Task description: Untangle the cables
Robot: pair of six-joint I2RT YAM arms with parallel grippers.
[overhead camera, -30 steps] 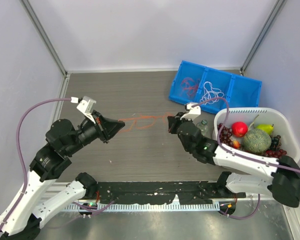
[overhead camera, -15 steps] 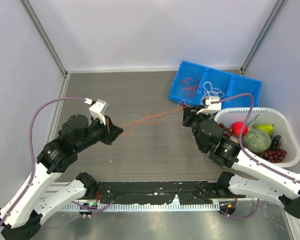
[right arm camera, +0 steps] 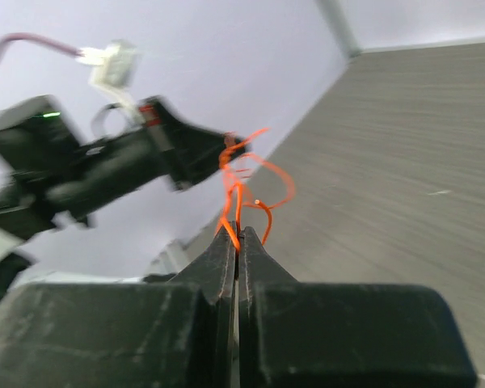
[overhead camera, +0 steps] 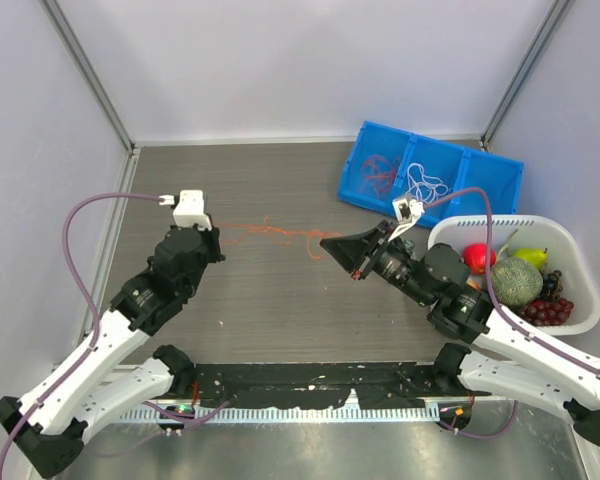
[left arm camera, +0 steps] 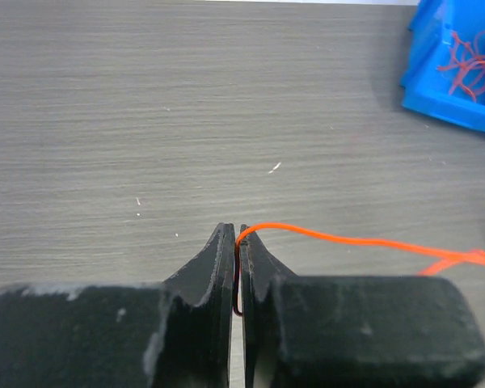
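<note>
While both arms reach over the table (overhead camera: 280,300), one red cable (overhead camera: 270,231) spans the gap between them, left of the table's centre.

Left pincer (left arm camera: 238,236): jaws all but pressed together, with only a thin slit between them. The red cable sits in that slit at the tips, pinched there. It leaves to the right in a low arc and ends in a small knot at the edge of the wrist view.

Right pincer (right arm camera: 237,238): jaws pressed together on the other end of the same cable. Several loose red loops bunch just above its tips.

Whether the mid-span touches the table cannot be told.

Other cables: red cables (overhead camera: 380,175) lie clumped in the left compartment of the blue bin (overhead camera: 500,180) at the far right. White cables (overhead camera: 423,185) lie in the middle compartment. Neither pincer touches them. A white basket (overhead camera: 570,240) of fruit stands just beside the bin, on its near side.
</note>
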